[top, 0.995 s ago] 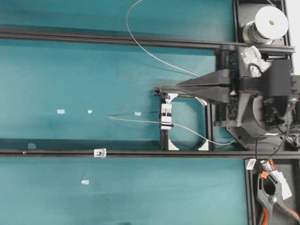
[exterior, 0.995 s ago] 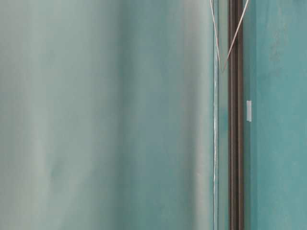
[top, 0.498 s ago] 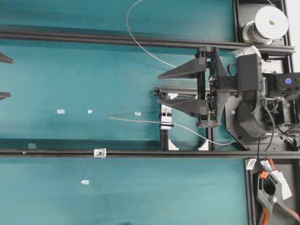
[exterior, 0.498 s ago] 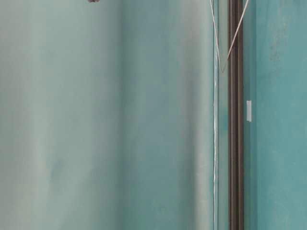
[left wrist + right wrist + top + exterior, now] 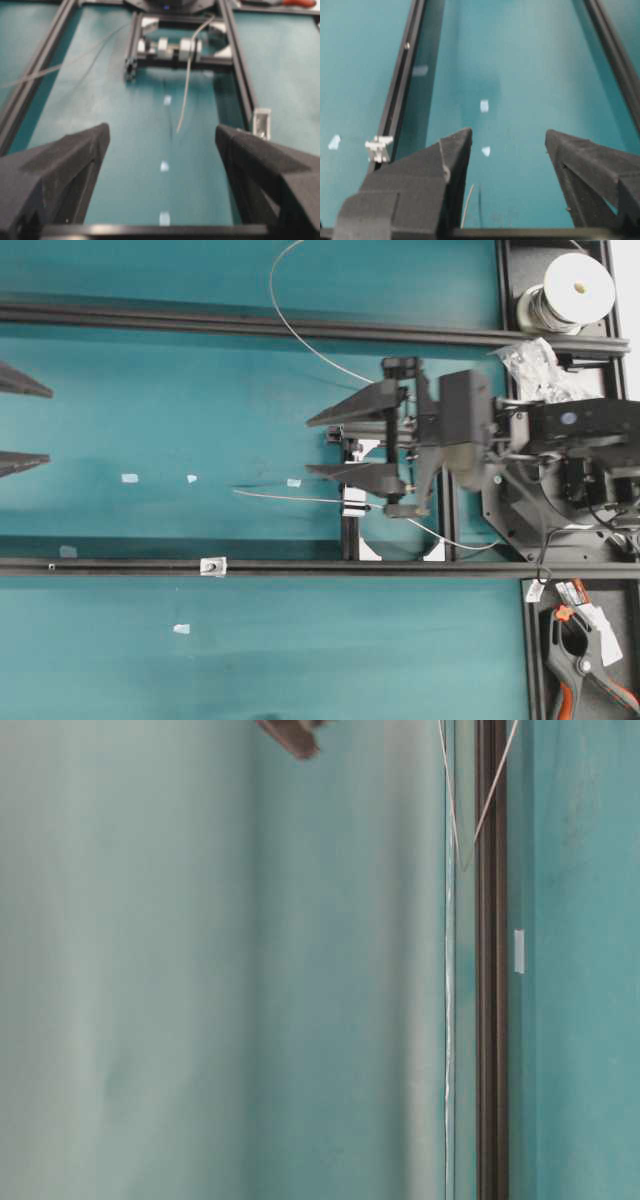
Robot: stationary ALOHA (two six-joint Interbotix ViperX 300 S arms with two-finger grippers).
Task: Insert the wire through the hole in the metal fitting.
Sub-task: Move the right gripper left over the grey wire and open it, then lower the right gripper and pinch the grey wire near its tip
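Note:
The thin silvery wire (image 5: 300, 498) lies on the teal mat, its free end pointing left and its right part running through the white-and-black clamp block (image 5: 353, 502). The small silver metal fitting (image 5: 211, 565) sits on the lower black rail; its hole is too small to make out. My right gripper (image 5: 310, 447) hangs open above the clamp block, holding nothing. My left gripper (image 5: 45, 425) is open at the left edge, far from the wire. In the left wrist view, the wire (image 5: 185, 90) and fitting (image 5: 262, 123) lie ahead. The right wrist view shows the wire (image 5: 468, 205) and fitting (image 5: 379, 146).
Two black rails (image 5: 250, 325) (image 5: 400, 567) cross the mat. A wire spool (image 5: 570, 290) stands at top right and an orange-handled clamp (image 5: 585, 660) lies at bottom right. White tape scraps (image 5: 129, 478) dot the mat. A dark fingertip (image 5: 293, 735) shows at the table-level view's top edge.
Both grippers went from shut to open. The right arm swung and reached left over the clamp block. The left gripper's fingers came into the overhead view at the left edge.

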